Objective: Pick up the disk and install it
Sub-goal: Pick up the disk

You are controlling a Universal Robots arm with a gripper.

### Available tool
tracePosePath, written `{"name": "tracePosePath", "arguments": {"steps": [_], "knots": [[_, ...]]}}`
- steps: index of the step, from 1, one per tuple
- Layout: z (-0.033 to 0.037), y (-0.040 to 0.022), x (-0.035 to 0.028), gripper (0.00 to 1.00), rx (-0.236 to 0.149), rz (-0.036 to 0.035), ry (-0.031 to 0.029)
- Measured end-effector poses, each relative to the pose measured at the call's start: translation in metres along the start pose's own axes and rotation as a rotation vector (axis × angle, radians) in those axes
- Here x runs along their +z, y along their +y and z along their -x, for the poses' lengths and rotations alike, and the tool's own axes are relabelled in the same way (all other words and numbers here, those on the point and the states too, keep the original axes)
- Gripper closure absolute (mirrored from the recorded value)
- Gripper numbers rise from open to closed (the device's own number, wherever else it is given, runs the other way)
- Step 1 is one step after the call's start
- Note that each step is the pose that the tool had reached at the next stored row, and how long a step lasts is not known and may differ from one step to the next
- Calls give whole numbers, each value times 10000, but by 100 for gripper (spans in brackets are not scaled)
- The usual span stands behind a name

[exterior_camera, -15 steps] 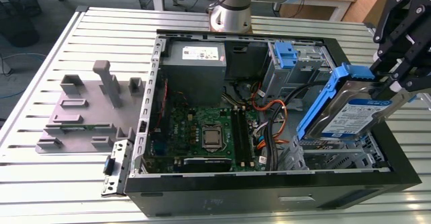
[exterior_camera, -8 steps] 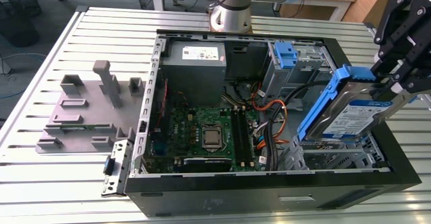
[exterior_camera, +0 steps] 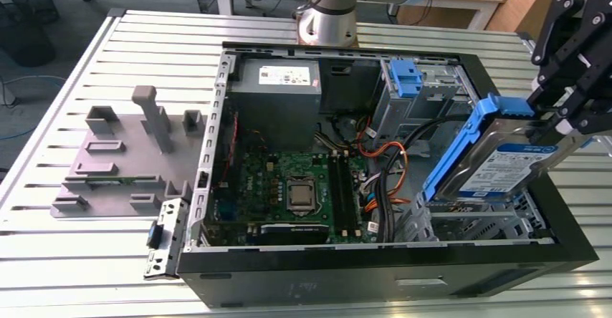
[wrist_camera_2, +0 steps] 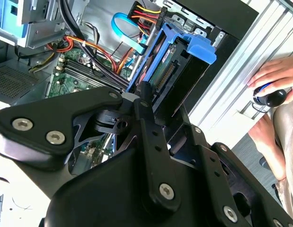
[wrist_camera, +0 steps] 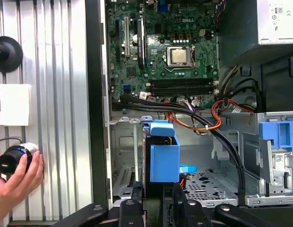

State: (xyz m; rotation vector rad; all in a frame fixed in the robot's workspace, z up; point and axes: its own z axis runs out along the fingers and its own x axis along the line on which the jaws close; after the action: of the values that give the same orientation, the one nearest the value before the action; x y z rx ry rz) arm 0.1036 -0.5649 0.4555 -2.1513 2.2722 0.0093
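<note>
While the gripper (exterior_camera: 562, 121) is clamping the disk (exterior_camera: 507, 164) between its closed fingers at the upper end, the disk is hanging in the air over the open computer case (exterior_camera: 383, 268). It is sitting at the exterior view's right, just above the metal drive cage (exterior_camera: 478, 223) in that corner of the case. The disk is standing on edge and leaning. Its long axis is running steeply from the low end near the cage up to the blue tab (exterior_camera: 504, 108) beside the fingers, and its white-and-blue label is facing the exterior camera. Blue rails (exterior_camera: 457, 150) are framing its edges. In the first wrist view the blue end is facing up out of the case, toward the camera, with the green circuit board (wrist_camera: 174, 52) and bundled cables (wrist_camera: 203, 120) lying beyond it. A person's hand (wrist_camera: 16, 182) is resting on a black knob (wrist_camera: 11, 161) on the ribbed table (exterior_camera: 96, 261) beside the case.
</note>
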Motion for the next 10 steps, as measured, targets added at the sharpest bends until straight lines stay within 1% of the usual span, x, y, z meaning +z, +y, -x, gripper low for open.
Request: {"name": "tracePosePath", "arguments": {"steps": [5, 10], "knots": [[0, -1, 16, 65, -1, 0, 0], [0, -1, 17, 65, -2, 0, 0]]}}
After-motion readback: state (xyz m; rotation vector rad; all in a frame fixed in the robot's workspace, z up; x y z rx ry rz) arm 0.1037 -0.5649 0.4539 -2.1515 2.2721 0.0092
